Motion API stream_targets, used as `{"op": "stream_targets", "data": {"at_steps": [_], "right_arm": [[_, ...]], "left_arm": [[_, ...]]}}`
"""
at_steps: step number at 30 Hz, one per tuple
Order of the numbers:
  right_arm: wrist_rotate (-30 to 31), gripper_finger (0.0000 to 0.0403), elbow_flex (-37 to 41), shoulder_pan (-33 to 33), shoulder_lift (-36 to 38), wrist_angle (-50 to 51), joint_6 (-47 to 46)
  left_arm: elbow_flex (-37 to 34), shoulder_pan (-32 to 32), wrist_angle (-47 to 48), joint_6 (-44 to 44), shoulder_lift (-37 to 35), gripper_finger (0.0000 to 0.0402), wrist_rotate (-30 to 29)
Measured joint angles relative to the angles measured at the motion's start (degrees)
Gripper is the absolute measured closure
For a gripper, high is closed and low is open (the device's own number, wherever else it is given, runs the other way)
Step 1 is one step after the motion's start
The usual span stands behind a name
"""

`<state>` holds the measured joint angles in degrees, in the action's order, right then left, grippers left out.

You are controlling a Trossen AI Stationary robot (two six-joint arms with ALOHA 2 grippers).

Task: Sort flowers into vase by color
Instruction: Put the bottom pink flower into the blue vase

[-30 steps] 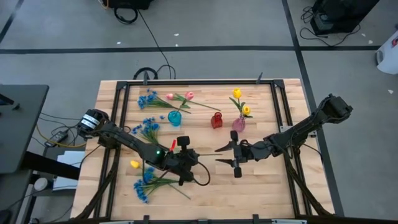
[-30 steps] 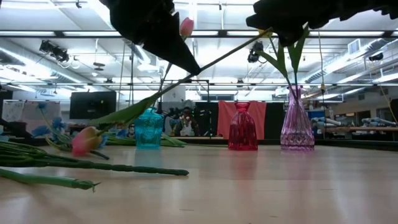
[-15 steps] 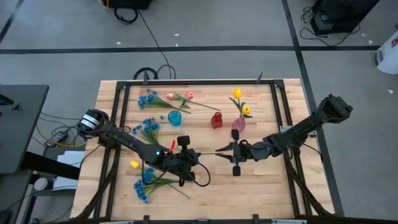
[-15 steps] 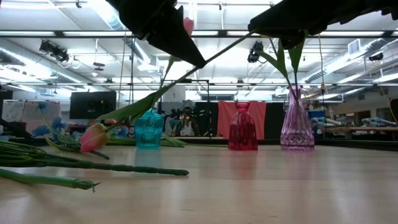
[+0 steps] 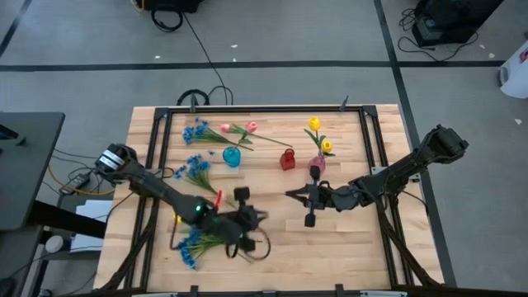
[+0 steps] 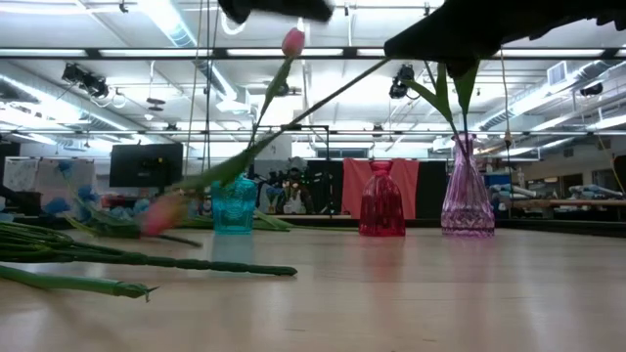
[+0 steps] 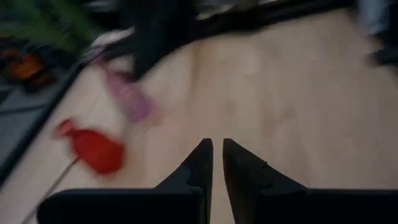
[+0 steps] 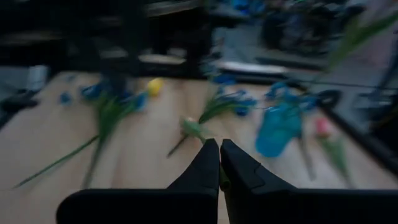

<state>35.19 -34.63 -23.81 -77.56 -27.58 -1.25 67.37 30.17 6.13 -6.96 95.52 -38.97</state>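
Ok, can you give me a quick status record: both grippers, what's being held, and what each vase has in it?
right gripper: mid-table, shut on the pink tulip's stem
left gripper: front of table, beside a blue spray
pink vase: two yellow tulips
red vase: nothing visible in it
teal vase: contents unclear
loose at back-left: one pink tulip, blue sprays
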Motion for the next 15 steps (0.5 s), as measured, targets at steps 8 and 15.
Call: {"op": "stream_targets", "data": {"at_steps": [8, 15], "right_arm": [[2.27, 0.0392, -0.03, -0.23, -0.02, -17.21, 9.66], [4.7, 0.0392, -0.04, -1.43, -0.02, -26.95, 15.95]], "left_arm": [[-0.11, 3.38, -8.69, -3.16, 4.31, 0.0356, 3.6], [-0.17, 4.13, -17.91, -3.67, 10.92, 0.0356, 3.64]]}}
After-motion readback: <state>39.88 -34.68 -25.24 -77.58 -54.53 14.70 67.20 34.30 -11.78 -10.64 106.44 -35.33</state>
